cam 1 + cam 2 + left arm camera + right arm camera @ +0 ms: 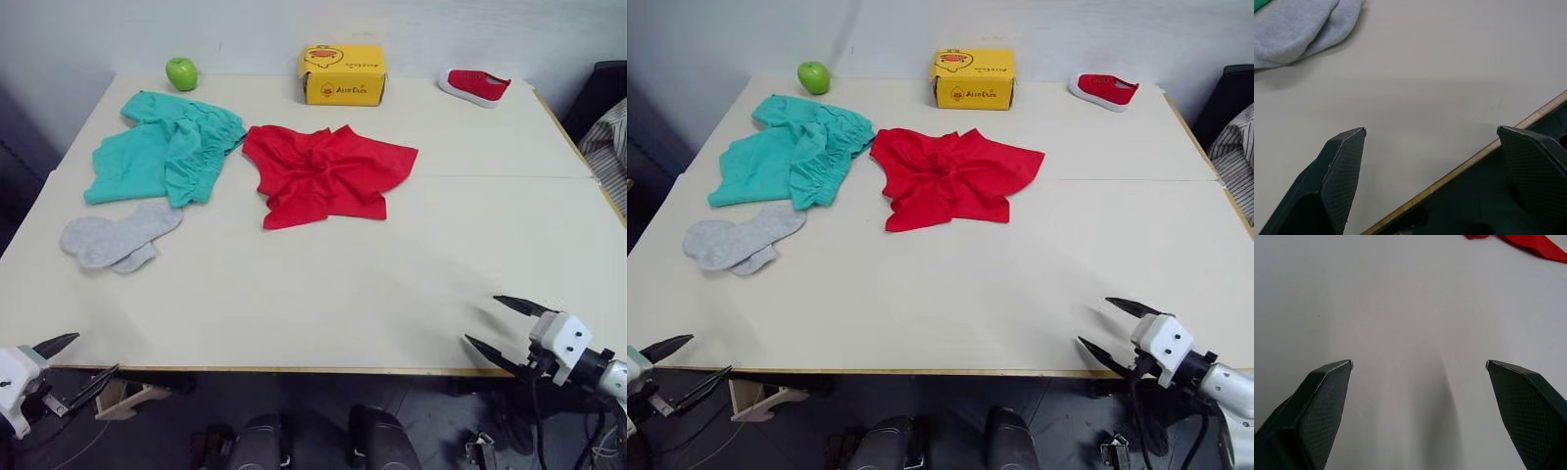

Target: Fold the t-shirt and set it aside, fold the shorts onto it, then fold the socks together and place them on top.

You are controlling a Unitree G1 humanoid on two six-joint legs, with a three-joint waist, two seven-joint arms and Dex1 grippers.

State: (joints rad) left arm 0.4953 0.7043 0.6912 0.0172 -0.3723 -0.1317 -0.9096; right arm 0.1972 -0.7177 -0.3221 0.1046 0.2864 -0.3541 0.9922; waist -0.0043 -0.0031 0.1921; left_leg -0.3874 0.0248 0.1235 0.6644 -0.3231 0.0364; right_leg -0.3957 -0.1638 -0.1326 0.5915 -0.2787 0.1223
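Observation:
The red t-shirt (325,172) lies crumpled near the middle of the table, toward the back. To its left the teal shorts (165,147) are bunched up. The grey socks (118,236) lie overlapping in front of the shorts; their toes also appear in the left wrist view (1300,27). My left gripper (76,360) hangs open at the table's front left corner, straddling the edge. Low at the front right edge, my right gripper (498,323) is open over bare tabletop, far from the clothes. A strip of the t-shirt (1533,244) is seen ahead of it.
A green apple (181,72) sits at the back left. A yellow box (342,74) stands at the back centre, and a small red shoe (474,85) lies at the back right. The cream table (323,294) has wide bare room in front.

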